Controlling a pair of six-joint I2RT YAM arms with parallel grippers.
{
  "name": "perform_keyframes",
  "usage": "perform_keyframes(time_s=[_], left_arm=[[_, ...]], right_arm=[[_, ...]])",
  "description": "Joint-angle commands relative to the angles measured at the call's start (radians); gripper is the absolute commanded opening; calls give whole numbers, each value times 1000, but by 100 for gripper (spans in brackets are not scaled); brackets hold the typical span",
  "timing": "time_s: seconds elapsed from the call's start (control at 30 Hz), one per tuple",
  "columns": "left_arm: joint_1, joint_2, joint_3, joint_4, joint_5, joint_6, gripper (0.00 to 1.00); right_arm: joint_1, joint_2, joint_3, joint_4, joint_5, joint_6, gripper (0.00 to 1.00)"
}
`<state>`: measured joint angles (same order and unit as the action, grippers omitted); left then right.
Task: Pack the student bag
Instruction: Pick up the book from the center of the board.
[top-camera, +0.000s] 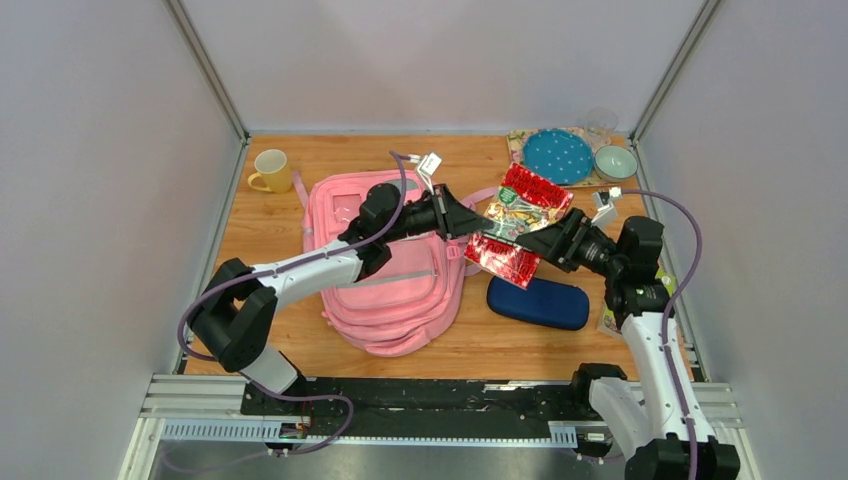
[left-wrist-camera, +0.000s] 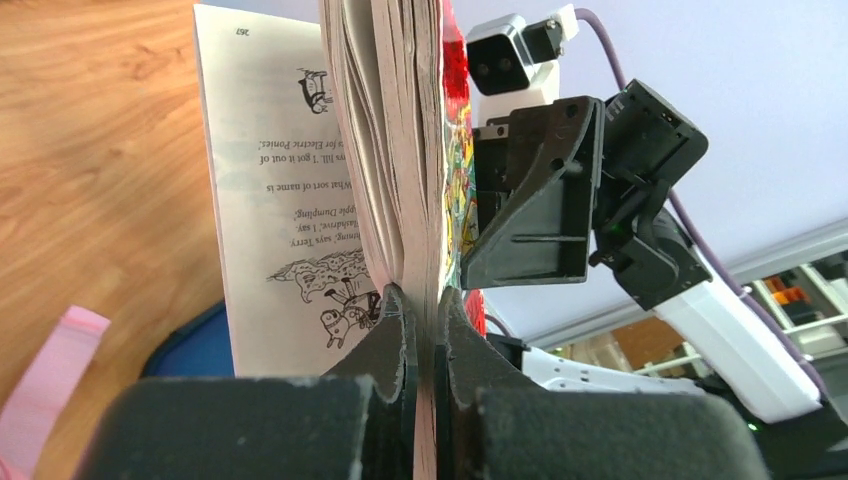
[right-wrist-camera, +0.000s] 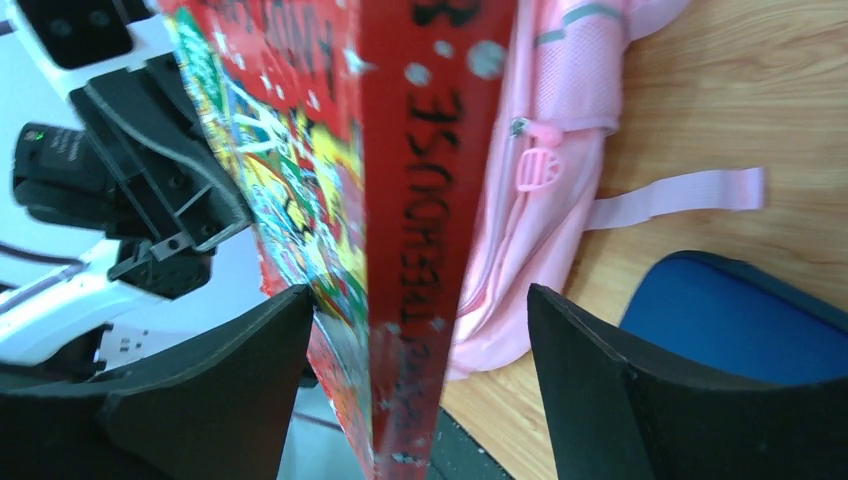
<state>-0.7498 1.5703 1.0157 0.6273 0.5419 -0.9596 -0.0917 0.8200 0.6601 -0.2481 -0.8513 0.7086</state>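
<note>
Wooden surface (top-camera: 480, 350): it carried the bag left of centre, with a navy oval zip pouch (top-camera: 538, 302) to its right, near but apart.
Pink fabric backpack (top-camera: 390, 285): it lay flat with its front up, soft and slumped. Grey strips and a pink clasp showed, and one strap trailed over the wood. I could see no open mouth from above.
Red-covered paperback book (top-camera: 520, 225): it hung in the air just right of the bag, between both arms, with its pages fanning.
Left fingers (left-wrist-camera: 392, 340): nearly closed, pinching what looked like a thin sheaf of the book's pages.
Right fingers (right-wrist-camera: 590, 370): spread wide on either side of the spine, gripping nothing that I could see.
Risk: I judged that the thin pinch might slip or tear and drop the book onto the pouch. With the bag limp and seemingly closed, the book could also jam against the fabric.
</note>
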Motion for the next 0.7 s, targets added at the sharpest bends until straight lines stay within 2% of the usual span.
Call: perform_keyframes(time_s=[0.0, 0.03, 0.07, 0.13, 0.17, 0.2, 0.23, 0.27, 0.3, 0.4, 0.43, 0.47, 0.57, 0.67], left_arm=[[-3, -76, -69, 256, 53, -123, 0], [-2, -84, -104, 271, 53, -131, 0], [-2, -107, -120, 272, 56, -127, 0], [-2, -127, -166, 261, 53, -114, 0], [-2, -147, -178, 258, 53, -110, 0], [-2, -157, -190, 255, 56, -102, 0], [0, -168, -210, 223, 58, -79, 0], [-2, -197, -218, 198, 59, -62, 4], [-2, -216, -227, 168, 55, -41, 24], [0, -312, -270, 27, 0, 62, 57], [0, -341, -288, -42, -22, 112, 64], [-2, -389, -296, -67, -60, 134, 77], [-2, -447, -307, -135, -109, 182, 78], [-2, -451, -298, -136, -94, 180, 79]], right_arm=[[116, -41, -36, 165, 11, 118, 76], [128, -50, -40, 179, 18, 127, 70], [141, -59, -53, 205, 27, 140, 59], [153, -85, -71, 239, 21, 179, 49], [155, -91, -79, 295, 14, 199, 31], [155, -102, -86, 302, 5, 221, 18], [155, -105, -86, 300, 0, 224, 6], [156, -111, -85, 293, -5, 224, 0], [156, -125, -82, 285, -18, 226, 0], [161, -169, -83, 274, -51, 232, 0], [161, -182, -85, 271, -55, 241, 0], [162, -192, -86, 270, -60, 249, 0], [184, -222, -97, 305, -91, 288, 0], [225, -237, -90, 313, -88, 308, 0]])
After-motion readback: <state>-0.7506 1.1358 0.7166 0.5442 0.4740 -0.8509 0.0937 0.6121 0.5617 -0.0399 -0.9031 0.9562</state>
